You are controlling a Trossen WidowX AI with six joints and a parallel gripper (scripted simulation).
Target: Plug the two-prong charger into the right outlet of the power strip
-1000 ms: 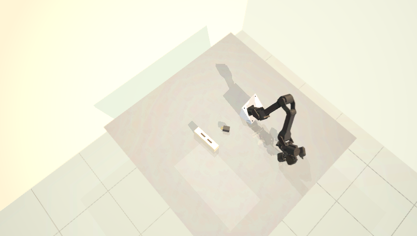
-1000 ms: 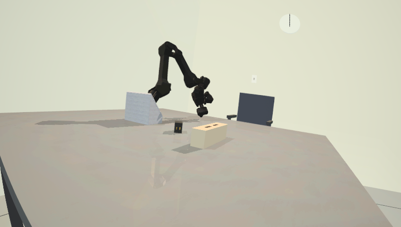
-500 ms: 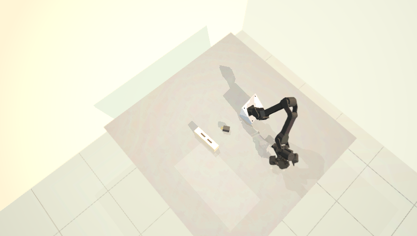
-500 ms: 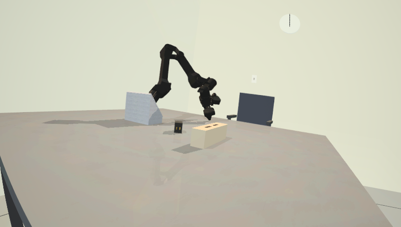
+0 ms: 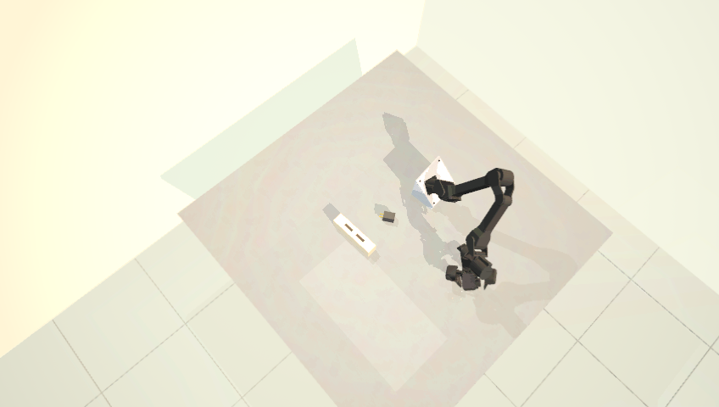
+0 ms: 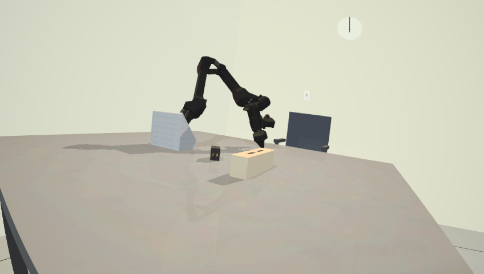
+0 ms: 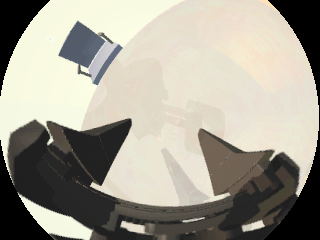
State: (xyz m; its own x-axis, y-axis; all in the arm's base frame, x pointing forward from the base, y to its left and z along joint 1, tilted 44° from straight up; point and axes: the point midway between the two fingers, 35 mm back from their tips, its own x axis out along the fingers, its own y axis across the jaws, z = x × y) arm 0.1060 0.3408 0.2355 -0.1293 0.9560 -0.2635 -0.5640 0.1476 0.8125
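Observation:
The dark two-prong charger (image 5: 388, 216) (image 6: 215, 153) lies on the table, its yellow prongs facing left in the top view and toward the camera in the exterior view. The cream power strip (image 5: 369, 247) (image 6: 259, 165) sits beyond the prong side, with two dark outlet slots on its top; both slots are empty. My gripper (image 6: 261, 145) (image 7: 166, 127) is open and empty, pointing down. It is well away from the charger, to its lower right in the top view, and behind the strip in the exterior view. The wrist view shows neither charger nor strip.
A pale angular block (image 5: 437, 169) (image 6: 166, 130) stands at the arm's base, behind the charger in the exterior view. The table (image 5: 282, 166) (image 6: 136, 210) carries the arm's shadow. A dark blue chair (image 6: 308, 130) (image 7: 81, 42) stands beyond the table edge.

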